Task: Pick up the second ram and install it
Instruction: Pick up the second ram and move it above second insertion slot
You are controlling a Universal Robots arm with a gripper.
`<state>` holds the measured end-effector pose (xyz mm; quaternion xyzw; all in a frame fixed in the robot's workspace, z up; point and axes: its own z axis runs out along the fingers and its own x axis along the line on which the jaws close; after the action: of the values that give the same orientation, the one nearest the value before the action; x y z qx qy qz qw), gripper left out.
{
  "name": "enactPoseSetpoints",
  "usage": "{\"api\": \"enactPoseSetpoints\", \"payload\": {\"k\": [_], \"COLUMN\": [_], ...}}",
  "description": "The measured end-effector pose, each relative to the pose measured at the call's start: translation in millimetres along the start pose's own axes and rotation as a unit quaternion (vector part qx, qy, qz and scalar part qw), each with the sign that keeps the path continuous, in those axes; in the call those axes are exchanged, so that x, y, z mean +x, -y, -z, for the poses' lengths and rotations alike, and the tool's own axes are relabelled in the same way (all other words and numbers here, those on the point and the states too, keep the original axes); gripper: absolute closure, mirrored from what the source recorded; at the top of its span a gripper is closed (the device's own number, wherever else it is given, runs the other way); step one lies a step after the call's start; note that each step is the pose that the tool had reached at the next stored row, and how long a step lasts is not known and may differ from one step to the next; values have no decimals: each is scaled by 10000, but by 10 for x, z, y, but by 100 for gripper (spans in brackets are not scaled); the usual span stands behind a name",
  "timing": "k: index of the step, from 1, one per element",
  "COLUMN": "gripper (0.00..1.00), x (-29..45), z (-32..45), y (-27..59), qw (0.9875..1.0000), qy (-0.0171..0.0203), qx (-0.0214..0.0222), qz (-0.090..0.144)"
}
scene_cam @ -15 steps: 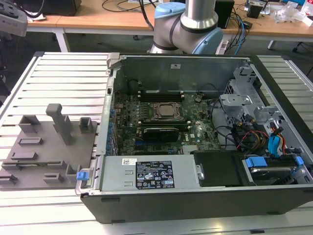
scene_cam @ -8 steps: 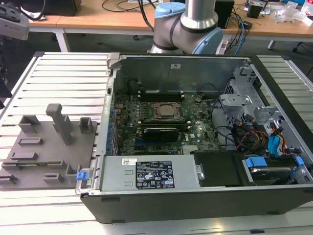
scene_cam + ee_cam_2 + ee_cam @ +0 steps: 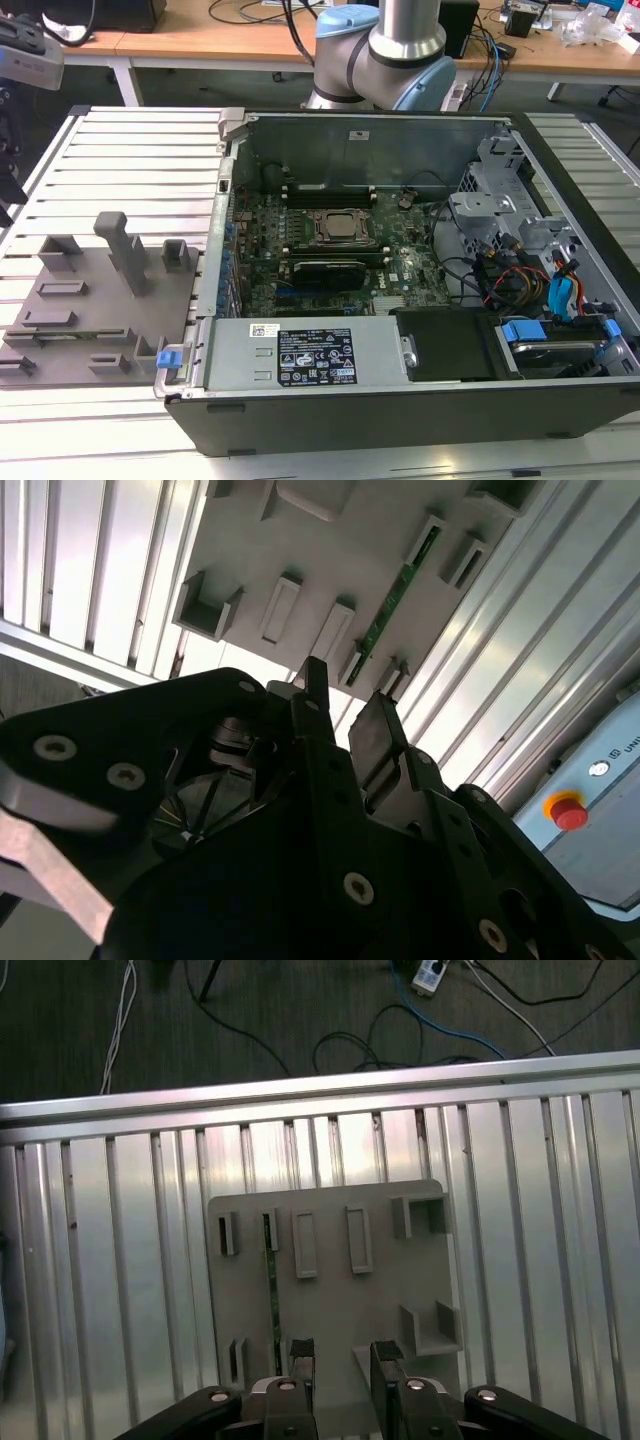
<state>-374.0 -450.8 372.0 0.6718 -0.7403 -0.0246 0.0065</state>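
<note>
On the slatted aluminium table (image 3: 120, 1310), to the exterior view's left of the open computer case (image 3: 400, 410), sits the grey fixture plate (image 3: 330, 1300), and that is where my arm is looking down from well above. The second ram (image 3: 269, 1280) stands on its edge in one of the plate's narrow slots, so I see it in the first wrist view as a thin green line. In the second wrist view the same stick (image 3: 395, 595) shows green along its length, with the plate's grey blocks near it.

The gripper (image 3: 343, 1355) is spread apart with nothing in it. I can see bare plate through the gap between its fingertips (image 3: 300, 1352), and in the second wrist view the gripper (image 3: 345, 695) likewise has daylight between its black fingers. It touches nothing. The stick lies a little to one side of that gap, not between the fingers, so I judge the approach is not lined up and the descent not begun.

By my reckoning the task is at its very start: the pick is not done, nor the carry, nor the seating. In the exterior view the motherboard (image 3: 400, 270) lies exposed inside the case, with its long black memory slots (image 3: 330, 190) near the far wall. I cannot tell from here whether any slot already holds a stick.
</note>
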Motion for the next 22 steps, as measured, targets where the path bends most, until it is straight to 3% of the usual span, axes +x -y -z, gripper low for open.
{"api": "enactPoseSetpoints", "payload": {"k": [22], "gripper": [64], "x": [4], "z": [-162], "y": [7], "qw": [10000], "qy": [0], "qx": [0], "qz": [0]}}
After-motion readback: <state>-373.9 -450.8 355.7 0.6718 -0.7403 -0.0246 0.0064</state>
